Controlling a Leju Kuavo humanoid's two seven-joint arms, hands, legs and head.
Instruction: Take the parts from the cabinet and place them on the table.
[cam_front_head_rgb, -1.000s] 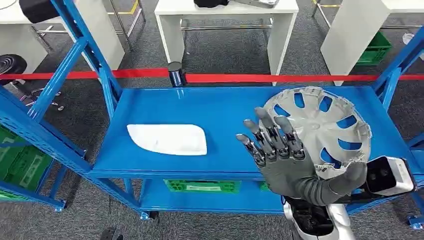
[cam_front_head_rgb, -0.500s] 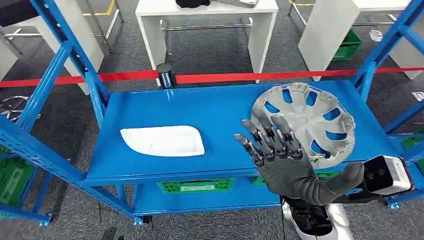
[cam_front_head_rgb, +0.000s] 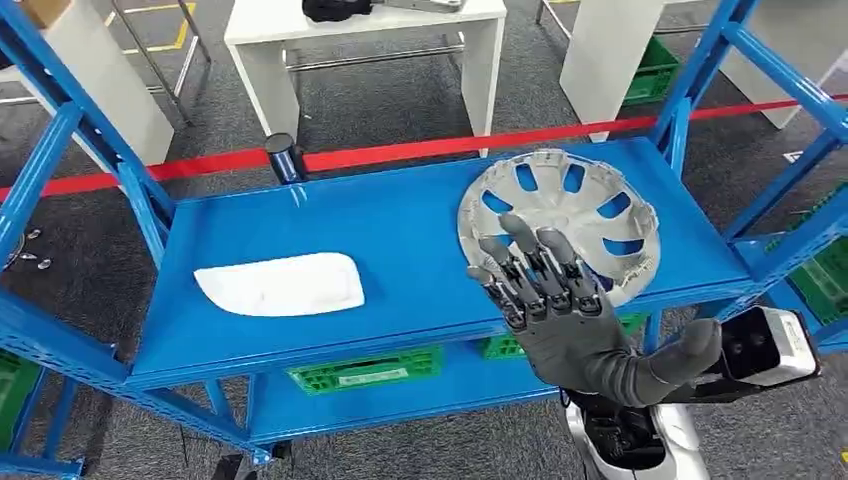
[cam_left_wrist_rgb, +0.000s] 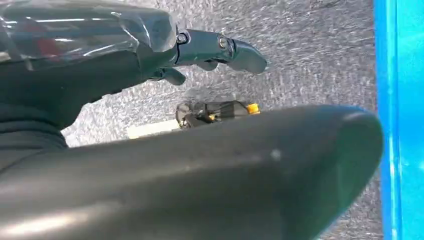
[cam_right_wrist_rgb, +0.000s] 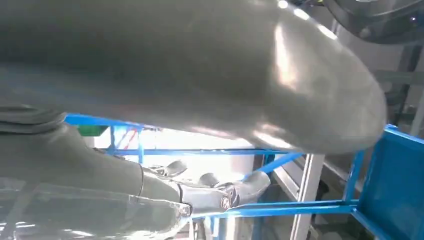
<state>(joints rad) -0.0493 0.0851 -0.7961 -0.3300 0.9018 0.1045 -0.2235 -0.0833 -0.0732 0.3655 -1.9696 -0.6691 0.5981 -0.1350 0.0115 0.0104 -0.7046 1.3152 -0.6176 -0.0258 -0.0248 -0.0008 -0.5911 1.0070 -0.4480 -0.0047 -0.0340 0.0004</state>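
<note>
A silver hubcap (cam_front_head_rgb: 560, 215) lies flat on the right part of the blue cabinet shelf (cam_front_head_rgb: 400, 230). A white curved part (cam_front_head_rgb: 280, 284) lies on the shelf's left side. My right hand (cam_front_head_rgb: 560, 310) is raised in front of the hubcap's near rim, fingers spread and straight, holding nothing; I cannot tell whether it touches the rim. In the right wrist view, the right hand (cam_right_wrist_rgb: 200, 75) shows its thumb and extended fingers (cam_right_wrist_rgb: 220, 192) before blue shelf bars. My left hand (cam_left_wrist_rgb: 225, 170) hangs over grey carpet beside a blue edge, fingers extended and empty.
Blue uprights (cam_front_head_rgb: 150, 215) and diagonal braces (cam_front_head_rgb: 790, 90) frame the shelf at both ends. Green crates (cam_front_head_rgb: 365, 372) sit on the lower shelf. Behind run a red barrier tape (cam_front_head_rgb: 420, 150) with a dark post (cam_front_head_rgb: 282, 157), and white tables (cam_front_head_rgb: 370, 60).
The whole picture has shifted left and tilted, so the camera moved. The hubcap now lies straight beyond my right hand rather than to its right. The hand stays spread and empty.
</note>
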